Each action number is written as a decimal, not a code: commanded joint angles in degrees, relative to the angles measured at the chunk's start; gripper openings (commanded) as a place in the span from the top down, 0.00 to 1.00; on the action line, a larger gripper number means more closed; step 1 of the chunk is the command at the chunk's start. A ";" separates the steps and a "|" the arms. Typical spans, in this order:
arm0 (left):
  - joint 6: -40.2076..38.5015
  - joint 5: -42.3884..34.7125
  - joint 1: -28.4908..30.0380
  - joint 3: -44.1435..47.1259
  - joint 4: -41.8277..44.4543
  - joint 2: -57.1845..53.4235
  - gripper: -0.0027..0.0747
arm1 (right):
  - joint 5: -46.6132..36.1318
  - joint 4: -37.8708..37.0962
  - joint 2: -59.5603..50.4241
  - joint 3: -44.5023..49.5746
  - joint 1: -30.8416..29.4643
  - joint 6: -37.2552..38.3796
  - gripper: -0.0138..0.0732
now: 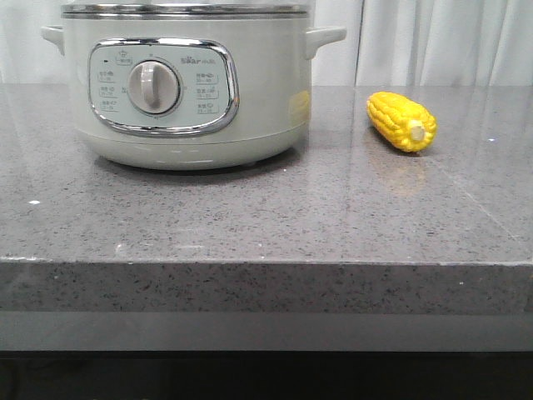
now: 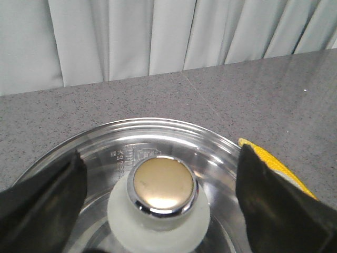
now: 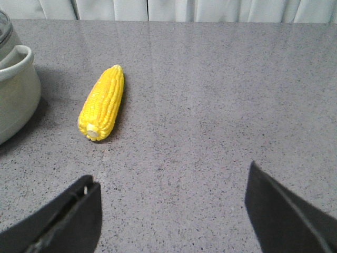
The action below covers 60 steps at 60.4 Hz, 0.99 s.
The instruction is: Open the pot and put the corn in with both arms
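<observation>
While the large pale cream-green electric pot (image 1: 187,83) stands on the speckled grey stone table (image 1: 266,217) with its glass lid (image 2: 105,142) in place, the opening step is in hand. The left claw (image 2: 160,195) hangs spread either side of the lid's chrome-capped knob (image 2: 163,184), so it needs to descend and pinch. The small yellow corn cob (image 3: 101,103) lies beside the pot; the right claw (image 3: 171,211), spread and empty, hovers near it.

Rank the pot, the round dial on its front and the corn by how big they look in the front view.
1. The pot, by far the largest.
2. The corn.
3. The dial, slightly smaller than the corn.
</observation>
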 commanded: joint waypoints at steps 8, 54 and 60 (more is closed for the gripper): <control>-0.03 -4.62 -0.43 -5.60 -2.50 3.16 0.24 | -4.06 -0.68 1.61 -1.70 -0.09 -0.41 0.17; -0.03 -4.48 -0.43 -5.83 -2.27 5.77 0.60 | -3.94 -0.68 2.42 -1.70 -0.09 -0.41 0.17; -0.03 -4.57 -0.43 -6.80 -2.27 5.66 0.61 | -3.94 -0.68 2.42 -1.70 -0.09 -0.41 0.17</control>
